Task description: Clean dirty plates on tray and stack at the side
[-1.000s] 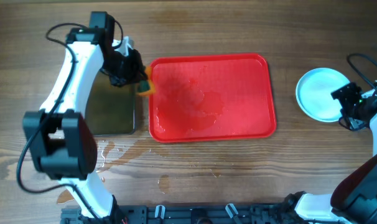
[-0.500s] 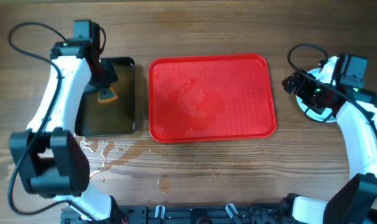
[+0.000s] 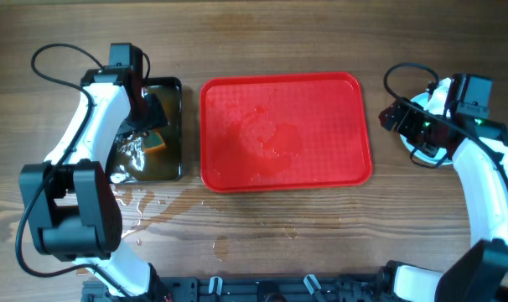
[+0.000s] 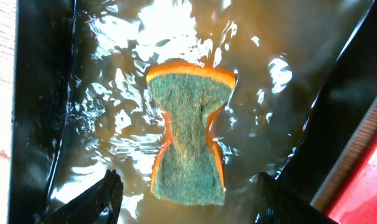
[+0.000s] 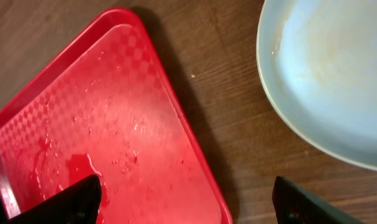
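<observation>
The red tray point(image 3: 283, 130) lies mid-table, wet, with no plates on it. A pale-blue plate point(image 5: 338, 68) with faint brownish marks rests on the wood right of the tray; from overhead the plate point(image 3: 426, 155) is mostly hidden under my right arm. My right gripper point(image 3: 405, 117) hovers open over the tray's right edge point(image 5: 195, 155), and the right gripper point(image 5: 188, 202) has nothing between its fingers. My left gripper point(image 3: 149, 126) is open above the black pan. An orange-and-green sponge point(image 4: 188, 140) lies loose in the brownish water, just ahead of the left gripper point(image 4: 188, 205).
The black pan point(image 3: 174, 92) of brownish water stands left of the tray; its dark wall point(image 4: 45, 93) shows in the left wrist view. Water puddles point(image 3: 145, 210) spread over the wood in front of the pan. A cable loops above each arm.
My left gripper has opened and let the sponge drop into the pan's water, which now ripples. The right arm has moved toward the tray in the last second.
</observation>
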Controlling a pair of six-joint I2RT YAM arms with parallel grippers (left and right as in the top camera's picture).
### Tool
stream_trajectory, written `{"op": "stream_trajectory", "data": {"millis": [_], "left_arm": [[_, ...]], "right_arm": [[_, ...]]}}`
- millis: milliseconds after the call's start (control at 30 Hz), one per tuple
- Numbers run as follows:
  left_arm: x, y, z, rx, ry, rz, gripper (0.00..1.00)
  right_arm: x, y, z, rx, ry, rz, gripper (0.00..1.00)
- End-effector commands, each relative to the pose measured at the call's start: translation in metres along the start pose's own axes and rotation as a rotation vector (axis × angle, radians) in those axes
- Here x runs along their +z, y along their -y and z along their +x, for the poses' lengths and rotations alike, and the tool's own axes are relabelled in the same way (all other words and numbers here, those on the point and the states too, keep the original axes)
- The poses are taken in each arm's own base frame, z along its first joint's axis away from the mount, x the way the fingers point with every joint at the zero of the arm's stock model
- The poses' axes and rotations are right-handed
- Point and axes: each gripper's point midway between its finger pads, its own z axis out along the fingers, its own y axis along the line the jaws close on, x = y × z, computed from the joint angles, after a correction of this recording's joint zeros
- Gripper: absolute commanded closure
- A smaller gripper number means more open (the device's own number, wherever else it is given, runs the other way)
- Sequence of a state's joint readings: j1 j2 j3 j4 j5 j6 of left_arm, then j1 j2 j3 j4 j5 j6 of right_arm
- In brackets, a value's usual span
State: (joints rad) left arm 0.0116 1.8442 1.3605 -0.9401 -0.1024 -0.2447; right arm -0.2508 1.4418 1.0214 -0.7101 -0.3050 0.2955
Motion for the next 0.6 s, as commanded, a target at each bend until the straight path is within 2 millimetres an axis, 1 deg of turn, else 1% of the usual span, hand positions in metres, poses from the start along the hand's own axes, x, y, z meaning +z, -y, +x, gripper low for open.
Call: {"op": "stream_trajectory", "data": {"millis": [0, 33, 67, 100, 133, 200, 233, 267, 300, 333, 433, 500, 533, 567], "left_arm": [[-0.08, 0.02, -0.032, -0.065, 0.174, 0.172, 0.32], [-0.098, 0.019, -0.034, -0.107, 0.215, 0.197, 0.05], [-0.11, 0.018, -0.033, -0.123, 0.241, 0.209, 0.0], [-0.121, 0.017, -0.033, -0.124, 0.267, 0.218, 0.0], [-0.127, 0.016, -0.033, -0.125, 0.283, 0.224, 0.0], [-0.129, 0.016, -0.033, -0.125, 0.289, 0.226, 0.0], [-0.129, 0.016, -0.033, -0.125, 0.287, 0.226, 0.0], [-0.128, 0.016, -0.033, -0.125, 0.285, 0.225, 0.0], [-0.127, 0.016, -0.033, -0.125, 0.284, 0.224, 0.0], [-0.127, 0.016, -0.033, -0.125, 0.284, 0.224, 0.0], [-0.127, 0.016, -0.033, -0.125, 0.283, 0.224, 0.0], [-0.127, 0.016, -0.033, -0.125, 0.284, 0.224, 0.0], [-0.127, 0.016, -0.033, -0.125, 0.283, 0.224, 0.0], [-0.127, 0.016, -0.033, -0.125, 0.283, 0.224, 0.0]], "right_arm": [[-0.053, -0.025, -0.02, -0.113, 0.144, -0.034, 0.11], [-0.075, -0.033, -0.023, -0.142, 0.192, -0.046, 0.11], [-0.094, -0.039, -0.023, -0.171, 0.232, -0.054, 0.11], [-0.121, -0.047, -0.023, -0.209, 0.29, -0.063, 0.11], [-0.145, -0.054, -0.02, -0.227, 0.341, -0.075, 0.09], [-0.177, -0.063, -0.013, -0.251, 0.422, -0.096, 0.06], [-0.196, -0.066, -0.003, -0.259, 0.467, -0.109, 0.0], [-0.211, -0.067, 0.009, -0.245, 0.495, -0.122, 0.0], [-0.224, -0.069, 0.022, -0.179, 0.515, -0.158, 0.0], [-0.234, -0.07, 0.031, -0.098, 0.527, -0.195, 0.0], [-0.251, -0.07, 0.048, 0.062, 0.553, -0.264, 0.0], [-0.255, -0.069, 0.056, 0.14, 0.547, -0.288, 0.0], [-0.254, -0.067, 0.058, 0.148, 0.542, -0.28, 0.0], [-0.253, -0.061, 0.057, 0.148, 0.552, -0.243, 0.0]]}}
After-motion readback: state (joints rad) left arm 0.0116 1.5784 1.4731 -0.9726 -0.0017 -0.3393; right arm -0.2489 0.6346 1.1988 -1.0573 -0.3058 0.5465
